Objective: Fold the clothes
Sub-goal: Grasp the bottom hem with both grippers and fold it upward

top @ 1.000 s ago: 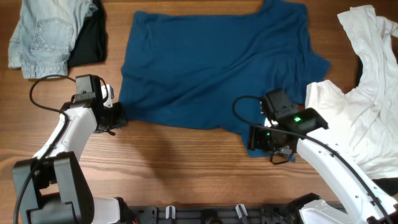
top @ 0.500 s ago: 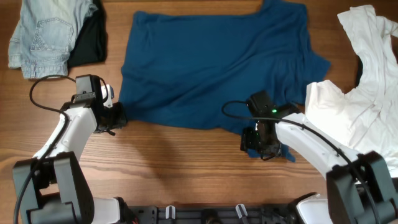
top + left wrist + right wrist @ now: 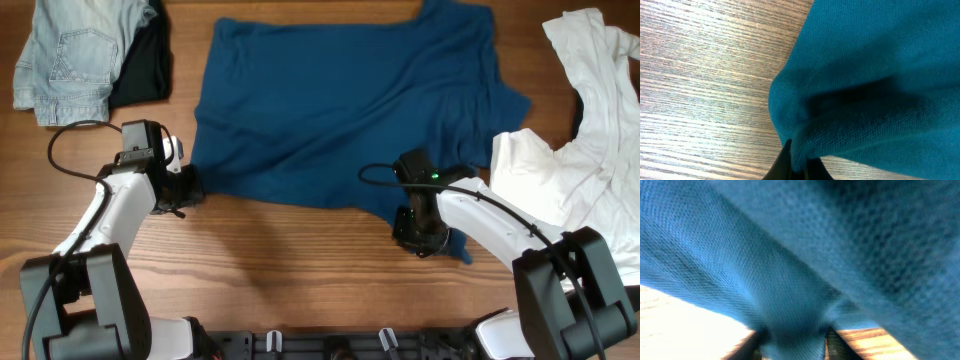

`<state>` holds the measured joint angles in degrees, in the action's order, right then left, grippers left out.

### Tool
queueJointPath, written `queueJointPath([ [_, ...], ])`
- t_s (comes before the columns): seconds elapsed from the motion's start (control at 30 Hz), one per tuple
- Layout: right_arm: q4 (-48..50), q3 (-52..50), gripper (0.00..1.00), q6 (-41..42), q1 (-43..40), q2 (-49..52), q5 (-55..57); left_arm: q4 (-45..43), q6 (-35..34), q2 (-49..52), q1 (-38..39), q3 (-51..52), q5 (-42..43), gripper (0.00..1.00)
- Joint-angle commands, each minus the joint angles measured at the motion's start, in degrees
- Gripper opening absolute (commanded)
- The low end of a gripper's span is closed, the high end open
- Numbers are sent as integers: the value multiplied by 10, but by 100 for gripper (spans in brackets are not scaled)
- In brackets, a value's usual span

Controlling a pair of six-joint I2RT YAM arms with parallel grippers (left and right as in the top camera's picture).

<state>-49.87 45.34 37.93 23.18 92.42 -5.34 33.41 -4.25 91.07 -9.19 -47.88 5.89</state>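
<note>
A large dark blue T-shirt (image 3: 340, 110) lies spread on the wooden table (image 3: 280, 270), somewhat wrinkled. My left gripper (image 3: 190, 187) is at its lower left corner, shut on the hem. In the left wrist view the dark jaws (image 3: 801, 167) pinch a fold of the blue cloth (image 3: 880, 75). My right gripper (image 3: 418, 238) sits on the shirt's lower right corner. In the right wrist view blue fabric (image 3: 790, 255) fills the frame, and a bunch of it is held between the two fingers of the right gripper (image 3: 792, 342).
A pale denim piece (image 3: 65, 60) and a black garment (image 3: 143, 65) lie at the back left. A white shirt (image 3: 580, 170) is heaped along the right side, close to my right arm. Bare wood runs along the front edge.
My right gripper has come down onto the shirt's lower right corner and closed on the cloth. The left arm and its grip have not moved.
</note>
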Motion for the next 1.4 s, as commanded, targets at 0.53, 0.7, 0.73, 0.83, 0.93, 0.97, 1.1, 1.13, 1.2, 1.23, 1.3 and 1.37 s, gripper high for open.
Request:
queueJointPath([
  [0.53,-221,216,4,-50,-73,-223,-6,118,-14,-168,-12,-129,-10,4],
  [0.7,-292,252,4,-64,-99,-242,-5,141,-14,-212,-12,-129,-10,4],
  [0.73,-299,252,4,-64,-99,-245,-6,145,-14,-217,-12,-129,-10,4],
  [0.83,-318,252,4,-64,-99,-253,-17,155,-14,-229,-12,-129,-10,4],
  [0.93,-326,252,4,-65,-99,-270,-35,162,-14,-242,-12,-129,-10,4],
  [0.97,-328,254,4,-64,-99,-279,-35,163,-14,-247,-12,-129,-10,4],
  [1.1,-304,258,4,-65,-99,-284,-10,157,-25,-249,-12,-129,-10,4],
  [1.13,-293,258,4,-66,-99,-279,-5,155,-25,-247,-12,-129,-10,4],
  [1.2,-271,258,4,-80,-99,-261,-4,151,-25,-242,-12,-129,-10,4],
  [1.23,-259,258,4,-82,-99,-249,-2,148,-25,-239,-12,-129,-10,4],
  [1.3,-237,258,4,-93,-99,-224,0,144,-25,-233,-12,-129,-10,4],
  [1.37,-225,258,4,-94,-99,-207,0,143,-25,-228,-12,-129,-12,4],
])
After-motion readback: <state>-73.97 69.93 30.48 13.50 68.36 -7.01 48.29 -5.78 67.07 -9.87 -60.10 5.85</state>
